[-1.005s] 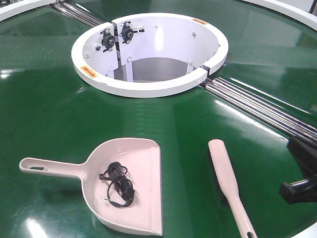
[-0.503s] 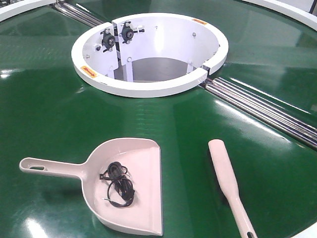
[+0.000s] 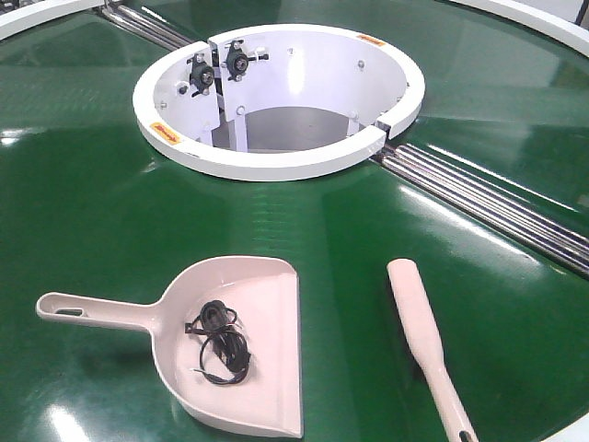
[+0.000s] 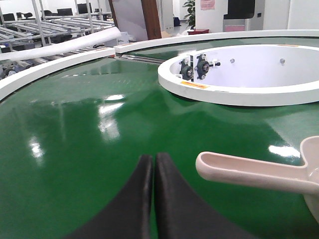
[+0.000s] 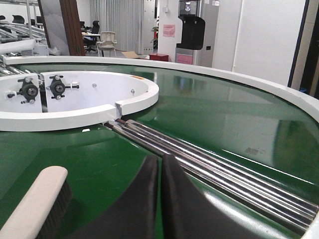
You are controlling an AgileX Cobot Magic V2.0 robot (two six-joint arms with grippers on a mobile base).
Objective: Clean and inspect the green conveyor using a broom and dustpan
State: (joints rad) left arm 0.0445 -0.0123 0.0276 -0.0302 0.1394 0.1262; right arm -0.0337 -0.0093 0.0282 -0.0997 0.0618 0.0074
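The green conveyor [image 3: 110,212] fills the front view, with its white central ring [image 3: 276,157] at the back. The pale-pink dustpan [image 3: 262,368] lies at the front left, handle [image 3: 92,311] pointing left, with a tangle of black wire [image 3: 221,343] inside. The pale-pink broom [image 3: 421,336] lies at the front right, bristles down. Neither gripper shows in the front view. My left gripper [image 4: 153,160] is shut and empty, just left of the dustpan handle [image 4: 249,172]. My right gripper [image 5: 161,159] is shut and empty, right of the broom head [image 5: 37,204].
Steel roller seams [image 3: 488,204] run from the ring to the right and another pair [image 3: 147,26] to the back left. The white outer rim [image 5: 239,79] curves round the belt. Racks and office furniture stand beyond it.
The right gripper, seen at the right edge of the front view a second ago, has pulled out of that view. Dustpan, wire and broom have not moved.
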